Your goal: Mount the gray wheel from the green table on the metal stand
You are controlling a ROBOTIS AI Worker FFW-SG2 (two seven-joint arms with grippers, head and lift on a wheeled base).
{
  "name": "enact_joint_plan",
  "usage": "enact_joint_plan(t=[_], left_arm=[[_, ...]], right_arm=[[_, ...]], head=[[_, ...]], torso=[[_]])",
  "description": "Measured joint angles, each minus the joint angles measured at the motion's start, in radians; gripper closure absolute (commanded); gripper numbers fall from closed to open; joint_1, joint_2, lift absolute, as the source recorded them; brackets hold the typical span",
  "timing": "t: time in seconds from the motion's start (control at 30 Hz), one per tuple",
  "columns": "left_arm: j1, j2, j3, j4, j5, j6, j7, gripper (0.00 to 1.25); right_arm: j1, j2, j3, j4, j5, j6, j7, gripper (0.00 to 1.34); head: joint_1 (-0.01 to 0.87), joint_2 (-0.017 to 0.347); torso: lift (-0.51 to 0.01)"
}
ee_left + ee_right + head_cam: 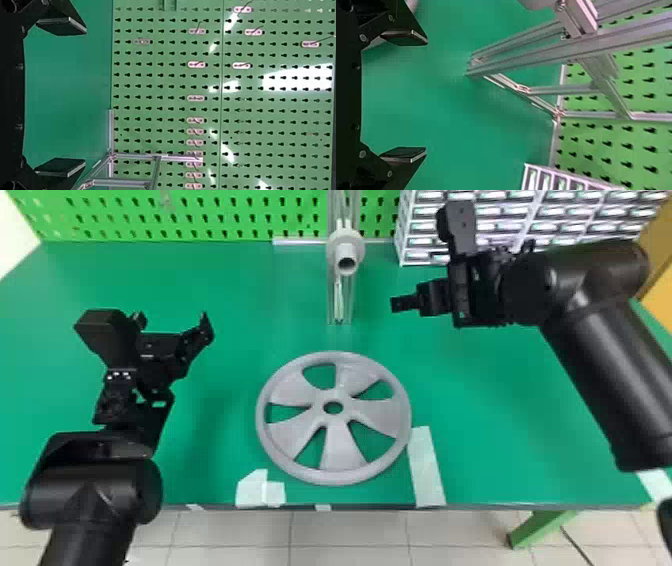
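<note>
Lying apart from both sets of open jaws, the gray wheel.

Finished in plain green across the worktop, supported by a green leg. Bounded at the rear by green slotted pegboard, marked with white light reflections. Fitted at rear right with a white compartment rack. Floored below in pale tiles with thin joints

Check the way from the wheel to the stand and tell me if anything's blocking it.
Nothing visible stands between the wheel and the stand's hub. The right gripper is to the right of the stand, off the direct line, though it could perhaps crowd the wheel's rim during mounting.
</note>
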Motion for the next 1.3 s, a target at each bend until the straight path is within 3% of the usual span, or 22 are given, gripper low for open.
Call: enact_joint_plan(t=[0.3,0.67,1.0,1.3], left_arm=[[-0.005,0.002,-0.006,0.0,-0.008,0.007,-0.001,0.12],[-0.013,0.016,-0.018,-0.007,-0.009,0.016,-0.002,0.12],[-0.021,0.024,-0.032,-0.018,-0.01,0.027,-0.001,0.12],[-0.026,0.027,-0.041,-0.02,-0.01,0.031,-0.001,0.12]], right_arm=[[-0.135,-0.002,0.119,0.163,-0.006,0.064,0.089,0.3],[-0.242,0.004,0.259,0.337,-0.025,0.074,0.185,0.3],[-0.315,0.046,0.334,0.448,0.065,0.079,0.309,0.3],[-0.345,0.083,0.362,0.517,0.118,0.078,0.364,0.3]], head=[[0.867,0.052],[0.867,0.052],[0.867,0.052],[0.867,0.052]], torso=[[-0.1],[-0.1],[-0.1],[-0.1]])
